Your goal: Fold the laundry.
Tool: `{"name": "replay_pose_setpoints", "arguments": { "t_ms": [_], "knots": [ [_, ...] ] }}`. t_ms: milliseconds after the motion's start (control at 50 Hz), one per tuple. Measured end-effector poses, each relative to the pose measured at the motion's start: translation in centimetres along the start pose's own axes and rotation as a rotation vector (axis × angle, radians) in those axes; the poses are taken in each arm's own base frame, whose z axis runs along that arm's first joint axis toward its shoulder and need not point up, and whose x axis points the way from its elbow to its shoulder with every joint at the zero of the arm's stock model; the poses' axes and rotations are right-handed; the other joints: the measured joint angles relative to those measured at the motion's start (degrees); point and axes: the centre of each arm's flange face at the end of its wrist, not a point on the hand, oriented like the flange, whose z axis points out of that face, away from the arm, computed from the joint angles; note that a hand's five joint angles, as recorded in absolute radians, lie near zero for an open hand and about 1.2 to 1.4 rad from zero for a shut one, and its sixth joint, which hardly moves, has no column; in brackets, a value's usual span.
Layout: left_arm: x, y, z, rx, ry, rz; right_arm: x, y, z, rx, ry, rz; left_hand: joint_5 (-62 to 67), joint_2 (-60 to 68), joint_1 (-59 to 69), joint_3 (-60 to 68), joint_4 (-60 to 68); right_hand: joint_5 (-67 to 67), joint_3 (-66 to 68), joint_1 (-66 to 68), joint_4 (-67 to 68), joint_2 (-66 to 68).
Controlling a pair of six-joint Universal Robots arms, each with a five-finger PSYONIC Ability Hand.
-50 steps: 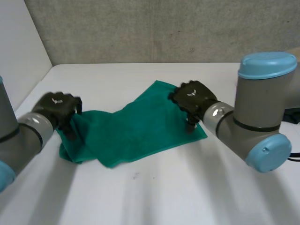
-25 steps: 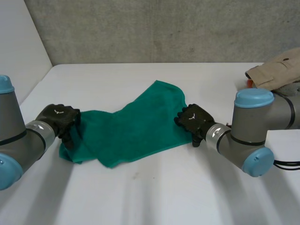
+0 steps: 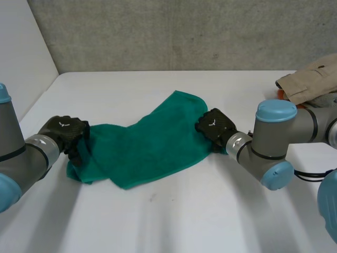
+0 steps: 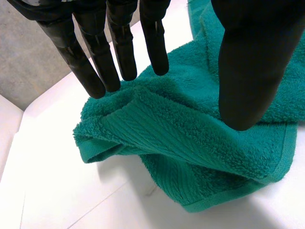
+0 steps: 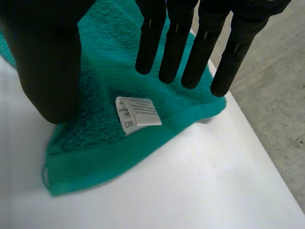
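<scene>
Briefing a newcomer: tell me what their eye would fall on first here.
A rumpled green towel lies on the white table, the black left hand over its bunched end and the right hand over the opposite corner, both with straight fingers. A white care label sits on that corner by the right hand's fingertips; a beige garment lies beyond the right arm.

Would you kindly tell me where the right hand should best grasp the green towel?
Pinch the hemmed end of the towel by its white label, coming from above: it lies flat on the table, directly under the open right hand.
</scene>
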Motion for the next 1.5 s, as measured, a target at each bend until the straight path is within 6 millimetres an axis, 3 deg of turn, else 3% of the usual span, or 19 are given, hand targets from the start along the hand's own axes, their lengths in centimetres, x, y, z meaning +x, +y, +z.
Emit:
{"name": "replay_pose_setpoints", "arguments": {
  "t_ms": [120,240,320,440,580,660,760,860,1000,1080,1200,1240,1280,1360,1500],
  "knots": [
    [0.0,-0.1,-0.1,0.003,0.0,0.001,0.5,-0.2,1.0,0.031,0.031,-0.009,0.0,0.0,0.0,0.0,0.0,3.6,3.7,3.8,3.6,3.9],
    [0.0,-0.1,-0.2,0.004,0.001,0.001,1.3,-0.9,1.8,0.066,0.075,-0.017,0.0,0.0,0.0,0.0,0.0,27.0,26.5,26.4,26.7,27.6],
    [0.3,-0.1,-0.2,0.005,0.008,0.004,2.4,-2.0,1.7,0.088,0.12,-0.007,-0.9,-0.9,-0.7,-0.9,-0.9,29.7,30.9,27.6,31.5,31.2],
    [1.1,0.0,-0.1,0.012,0.041,0.022,4.8,-3.9,-0.3,0.084,0.165,0.026,-6.9,-6.8,-6.7,-6.9,-7.2,29.7,30.9,27.6,31.6,31.2],
    [1.7,0.4,0.8,0.018,0.061,0.071,6.4,-4.5,-3.7,-0.001,0.158,0.018,-10.2,-10.1,-9.3,-10.2,-10.1,29.7,30.9,27.6,31.6,31.2],
    [2.2,1.0,2.3,0.013,0.069,0.143,6.9,-4.3,-6.5,-0.083,0.129,0.01,-10.9,-10.8,-10.1,-10.9,-10.8,29.7,30.9,27.6,31.6,31.2],
    [2.7,1.6,3.4,-0.016,0.069,0.201,7.1,-3.7,-7.9,-0.128,0.123,0.025,-10.9,-10.8,-10.1,-10.9,-10.8,29.7,30.9,27.6,31.6,31.2],
    [2.8,1.8,3.2,-0.041,0.056,0.21,7.6,-2.5,-7.7,-0.155,0.144,0.049,-10.9,-10.8,-10.1,-10.9,-10.8,29.7,30.9,27.6,31.6,31.2],
    [1.9,0.5,1.1,0.022,0.007,0.152,7.7,-1.0,-7.0,-0.193,0.161,0.068,-9.4,-9.8,-9.3,-9.9,-9.7,29.7,30.9,27.6,31.6,31.2],
    [1.8,0.0,-0.6,0.06,0.009,0.125,7.5,-0.7,-6.8,-0.201,0.158,0.071,2.2,1.5,2.8,1.3,1.7,29.7,30.9,27.7,31.6,31.2],
    [2.4,1.5,-2.1,0.0,0.054,0.15,7.1,-0.5,-6.7,-0.204,0.149,0.072,7.3,6.7,7.2,6.7,7.1,29.7,30.9,27.6,31.6,31.2],
    [2.5,2.1,-2.1,-0.029,0.065,0.167,7.1,-0.5,-6.7,-0.204,0.147,0.072,6.0,5.4,5.6,5.6,5.6,29.7,30.9,27.6,31.6,31.2],
    [2.6,3.0,-1.7,-0.067,0.074,0.191,6.9,-0.5,-6.8,-0.204,0.143,0.073,-2.6,-2.8,-3.8,-2.7,-2.9,29.7,30.9,27.6,31.6,31.2],
    [2.3,3.8,-0.5,-0.092,0.071,0.22,6.5,-0.5,-6.8,-0.207,0.133,0.075,-5.4,-5.1,-5.2,-5.2,-5.6,29.7,30.9,27.6,31.6,31.2],
    [1.9,3.5,1.6,-0.056,0.031,0.227,5.8,-0.3,-7.1,-0.215,0.117,0.076,-4.8,-4.9,-5.0,-5.1,-5.3,29.7,30.9,27.7,31.6,31.2]
  ]
}}
